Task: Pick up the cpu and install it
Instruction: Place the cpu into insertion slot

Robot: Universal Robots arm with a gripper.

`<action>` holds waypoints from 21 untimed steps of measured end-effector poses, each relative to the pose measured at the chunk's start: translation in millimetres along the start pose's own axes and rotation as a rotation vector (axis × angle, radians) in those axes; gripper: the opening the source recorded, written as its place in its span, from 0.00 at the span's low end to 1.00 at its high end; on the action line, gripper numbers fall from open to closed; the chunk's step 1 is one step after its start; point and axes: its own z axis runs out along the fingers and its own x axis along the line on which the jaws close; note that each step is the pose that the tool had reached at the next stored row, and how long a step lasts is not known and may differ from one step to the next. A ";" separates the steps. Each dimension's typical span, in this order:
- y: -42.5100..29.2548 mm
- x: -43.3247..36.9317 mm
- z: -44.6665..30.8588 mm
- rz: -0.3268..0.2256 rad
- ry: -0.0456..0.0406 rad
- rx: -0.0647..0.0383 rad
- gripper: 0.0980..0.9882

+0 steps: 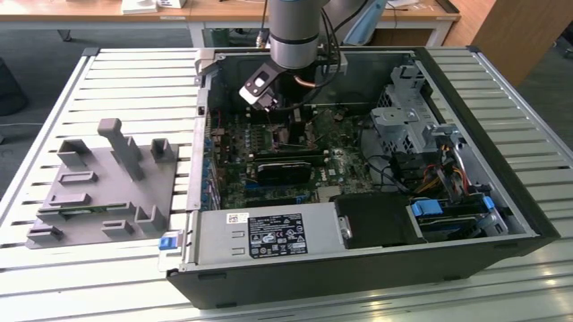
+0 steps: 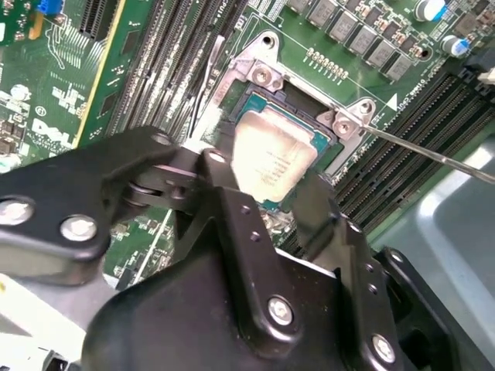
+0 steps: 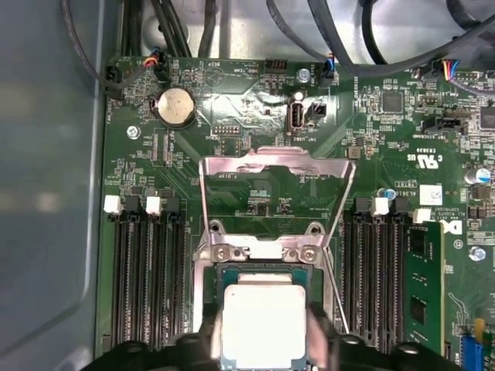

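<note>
**Cpu at the socket, fingers open around it**

You have the arm's black gripper [image 1: 267, 100] lowered into the open black computer case [image 1: 358, 275]. The case lies on a table of pale metal slats [image 1: 117, 74]. At the exterior view's left, a grey plastic tray with upright posts [image 1: 98, 194] rests on the same table, just beside the case. Beyond the table you can see grey carpeted floor [image 1: 36, 47] and light wooden desks [image 1: 224, 10].

In both wrist views the small square cpu with its silvery-grey metal top [image 3: 263, 325] [image 2: 274, 158] sits within the outline of the dark square socket [image 3: 232, 272] on the green motherboard [image 3: 255, 154]. You cannot tell whether it is fully seated or just above the contacts. The fingers [image 3: 206, 349] stand wide open, one beside each of two opposite edges of the cpu, so they do not hold it.

The socket's hinged silver metal frame [image 3: 274, 166] stands swung up, apart from the cpu. Rows of black memory slots [image 3: 147, 270] flank the socket on both sides. A long green memory stick [image 3: 424, 286] stands in one of them. A round silver coin battery [image 3: 175, 104] sits near the board's edge.
</note>
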 end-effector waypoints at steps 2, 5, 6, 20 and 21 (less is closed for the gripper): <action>0.0 0.0 -1.2 0.000 -0.0001 0.000 0.42; 0.2 -0.1 -3.8 0.000 0.0000 0.000 0.30; 0.2 -0.1 -4.7 0.000 -0.0001 0.000 0.30; 0.5 -0.2 -10.7 0.000 -0.0001 0.000 0.01; 0.5 -0.2 -11.3 0.000 0.0000 0.000 0.01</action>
